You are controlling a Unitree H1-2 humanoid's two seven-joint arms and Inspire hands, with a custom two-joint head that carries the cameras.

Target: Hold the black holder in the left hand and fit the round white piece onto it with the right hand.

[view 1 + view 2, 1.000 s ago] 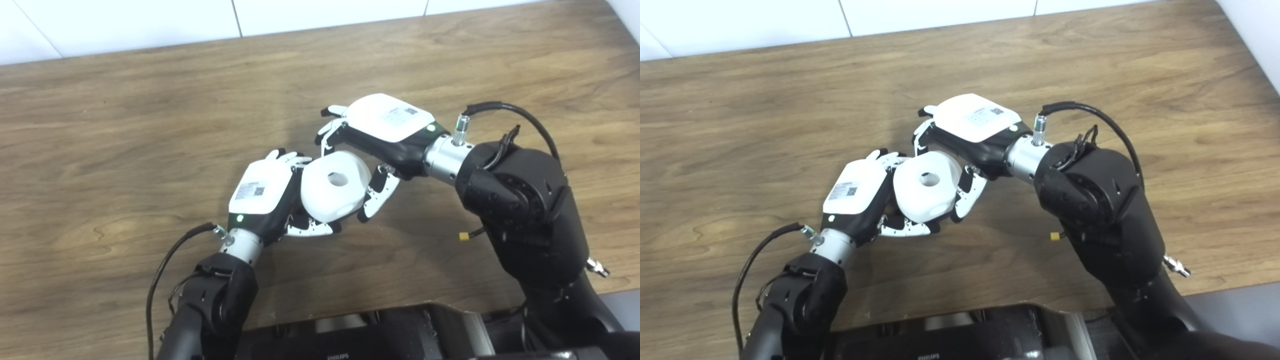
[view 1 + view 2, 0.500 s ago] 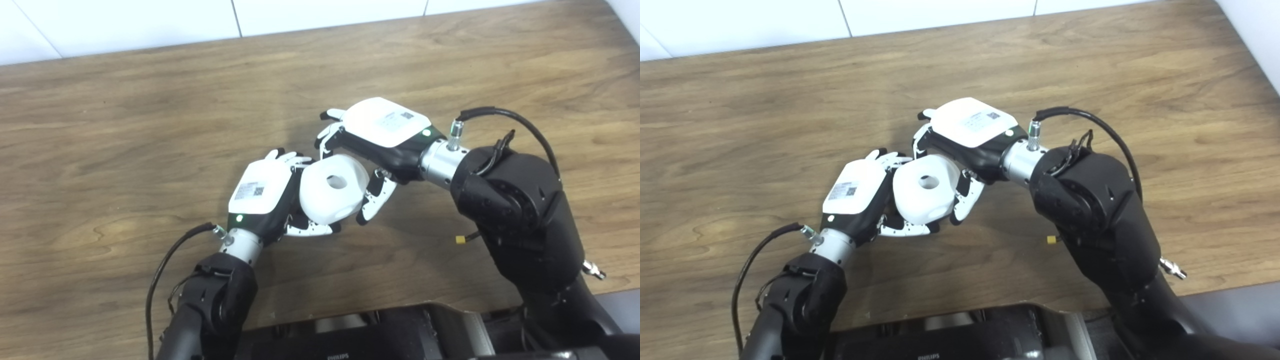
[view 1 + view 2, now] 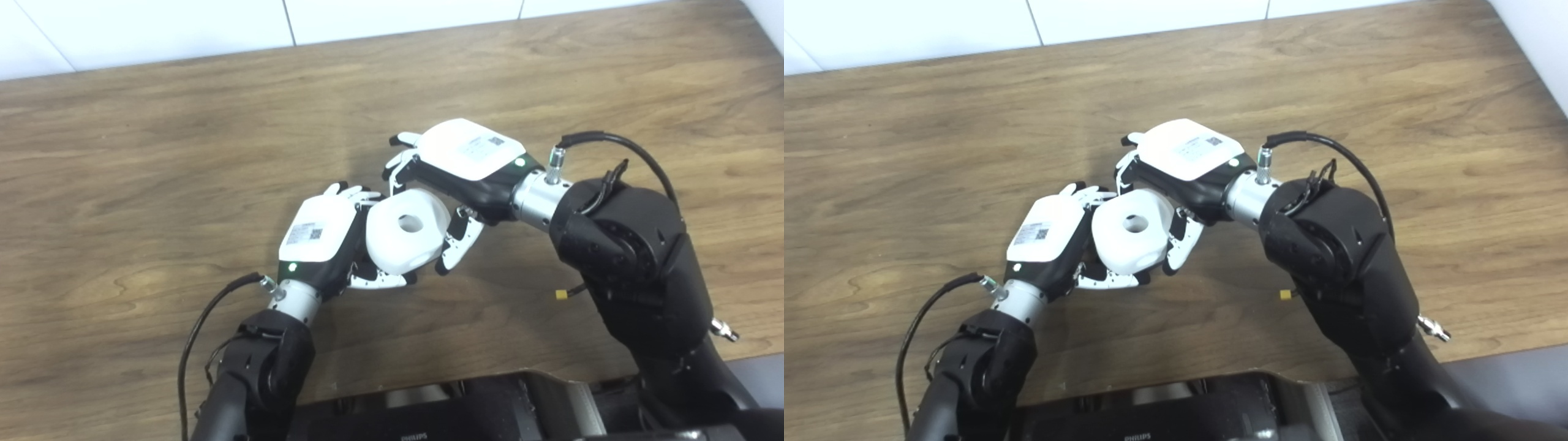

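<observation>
Right now the right hand [image 3: 467, 165] is cupping the round white piece [image 3: 405, 230] from the far-right side while the left hand [image 3: 321, 242] is curling around its near-left side; the black holder is hidden, so whether it is being gripped cannot be told. Squeezing unevenly or pushing off-axis is risking the piece jamming or slipping onto the brown wooden table [image 3: 153, 159], which is running back to a white tiled wall [image 3: 153, 27].

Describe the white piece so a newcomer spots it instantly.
On the brown wooden table, find where the two robot hands meet near the middle. Between the left robot hand and right robot hand sits the round white plastic piece; only it has a central hole.
</observation>
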